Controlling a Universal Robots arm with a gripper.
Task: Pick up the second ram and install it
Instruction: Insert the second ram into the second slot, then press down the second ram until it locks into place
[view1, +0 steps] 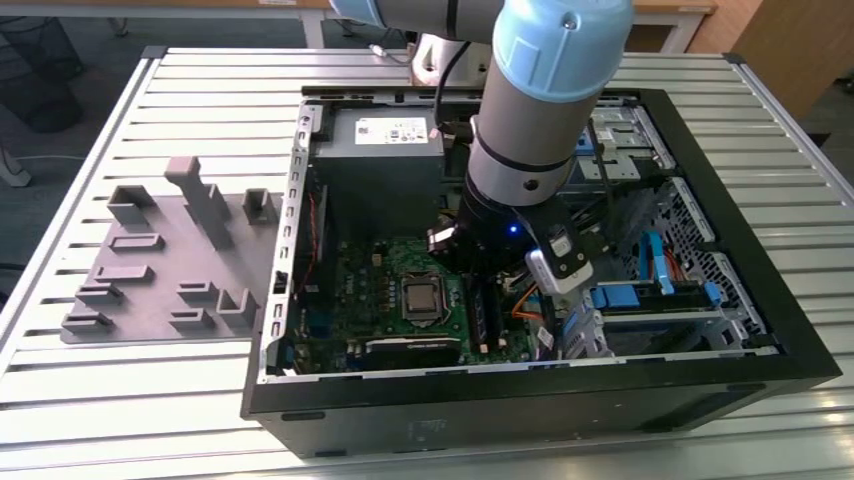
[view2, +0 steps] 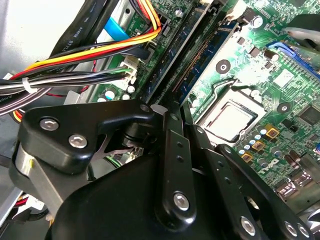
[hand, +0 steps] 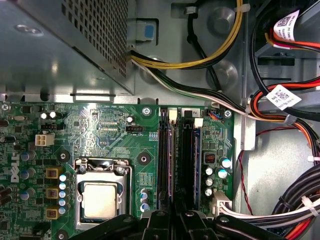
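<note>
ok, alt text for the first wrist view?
The end effector hangs over the black RAM slots of a green motherboard. The CPU socket sits beside them, with the grey power supply and bundled cables around the board.

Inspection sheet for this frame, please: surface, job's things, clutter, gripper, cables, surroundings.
Surface: slatted metal table carrying an open computer case.
Job's things: a blue ram stick stands in a black slot of the motherboard; whether it is the second one, cannot tell.
Clutter: grey tray with upright blocks, beside the case on the exterior view's left.
Gripper: gripper low over the memory slots, next to the processor socket.
Cables: bundled cables run beside the motherboard.
Surroundings: wooden furniture beyond the table.
</note>
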